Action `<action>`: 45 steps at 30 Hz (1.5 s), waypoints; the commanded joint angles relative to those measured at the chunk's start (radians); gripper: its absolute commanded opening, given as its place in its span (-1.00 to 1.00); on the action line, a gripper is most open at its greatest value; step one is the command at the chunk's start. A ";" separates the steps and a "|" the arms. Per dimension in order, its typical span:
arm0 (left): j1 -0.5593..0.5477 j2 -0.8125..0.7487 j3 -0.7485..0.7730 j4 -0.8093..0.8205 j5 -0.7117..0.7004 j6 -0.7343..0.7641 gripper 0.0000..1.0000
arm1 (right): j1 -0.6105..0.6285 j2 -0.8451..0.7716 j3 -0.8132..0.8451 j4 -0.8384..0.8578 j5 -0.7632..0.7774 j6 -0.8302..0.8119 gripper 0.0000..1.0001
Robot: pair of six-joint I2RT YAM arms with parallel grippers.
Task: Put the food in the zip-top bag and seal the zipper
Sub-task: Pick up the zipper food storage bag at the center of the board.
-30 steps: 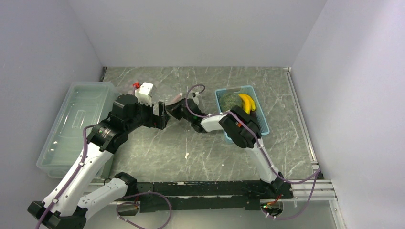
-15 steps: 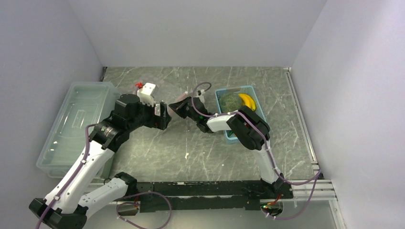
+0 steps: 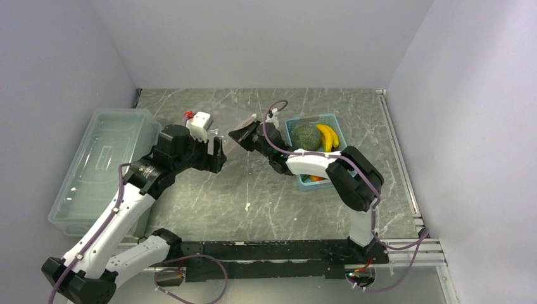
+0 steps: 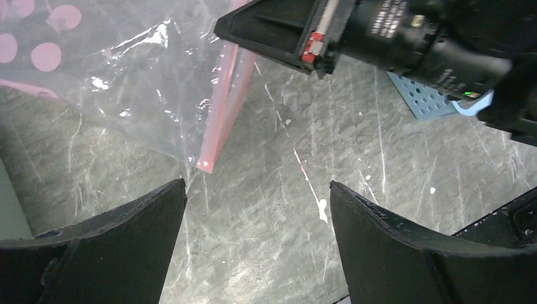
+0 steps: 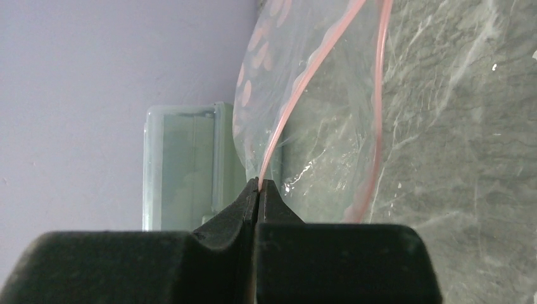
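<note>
The clear zip-top bag point(image 4: 145, 82) with pink dots hangs crumpled over the table. My right gripper point(image 5: 259, 183) is shut on one lip of its pink zipper point(image 5: 304, 82) and holds it up; the other lip point(image 5: 379, 95) sags beside it. In the top view the right gripper point(image 3: 234, 135) is left of the basket. My left gripper point(image 4: 256, 185) is open and empty, higher than the zipper's hanging end point(image 4: 215, 136); in the top view it point(image 3: 220, 155) is close to the right gripper. A dark green fruit point(image 3: 306, 136), banana point(image 3: 326, 136) and red-orange fruit point(image 3: 315, 178) lie in the basket.
The light-blue basket point(image 3: 345, 158) stands right of centre, partly under my right arm. A large translucent bin point(image 3: 95, 171) runs along the left wall and shows behind the bag in the right wrist view point(image 5: 183, 164). The walls close in the back and sides.
My right gripper has moved back and up with the bag's zipper, and its arm has swung to the right, still partly over the basket. My left gripper has barely moved, staying open.
</note>
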 commanded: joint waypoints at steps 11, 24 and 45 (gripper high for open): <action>-0.174 0.104 0.074 -0.085 -0.367 -0.092 0.60 | -0.002 -0.154 -0.013 -0.194 0.018 -0.075 -1.00; -0.505 0.319 0.143 -0.134 -0.813 -0.221 0.47 | -0.002 -0.283 -0.061 -0.271 0.018 -0.075 -1.00; -0.566 0.447 0.182 -0.027 -0.960 -0.166 0.30 | -0.003 -0.428 -0.185 -0.246 0.018 -0.075 -1.00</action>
